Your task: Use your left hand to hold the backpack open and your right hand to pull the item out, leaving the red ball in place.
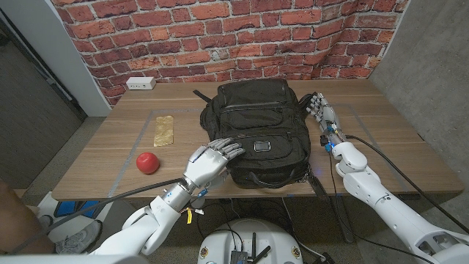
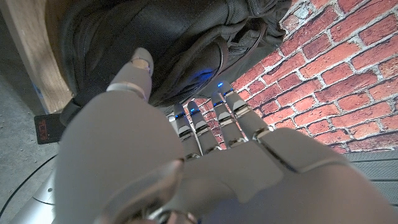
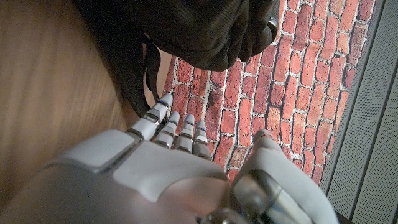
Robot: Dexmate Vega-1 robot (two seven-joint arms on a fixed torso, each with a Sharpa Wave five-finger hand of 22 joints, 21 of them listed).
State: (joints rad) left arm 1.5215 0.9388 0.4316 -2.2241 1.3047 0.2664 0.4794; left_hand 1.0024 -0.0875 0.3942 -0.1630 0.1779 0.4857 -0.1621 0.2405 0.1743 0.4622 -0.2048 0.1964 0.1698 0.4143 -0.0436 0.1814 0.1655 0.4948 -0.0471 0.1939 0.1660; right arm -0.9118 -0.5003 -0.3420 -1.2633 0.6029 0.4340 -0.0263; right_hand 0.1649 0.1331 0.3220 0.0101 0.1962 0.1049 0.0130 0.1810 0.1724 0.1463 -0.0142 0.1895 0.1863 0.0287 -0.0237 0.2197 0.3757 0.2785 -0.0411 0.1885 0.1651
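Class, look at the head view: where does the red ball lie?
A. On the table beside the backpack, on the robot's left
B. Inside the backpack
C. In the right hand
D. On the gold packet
A: the red ball lies on the wooden table, apart from the black backpack, toward the robot's left.

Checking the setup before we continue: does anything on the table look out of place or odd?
One oddity: the red ball and a gold packet lie on the bare table, left of the backpack, not inside it. The backpack looks closed.
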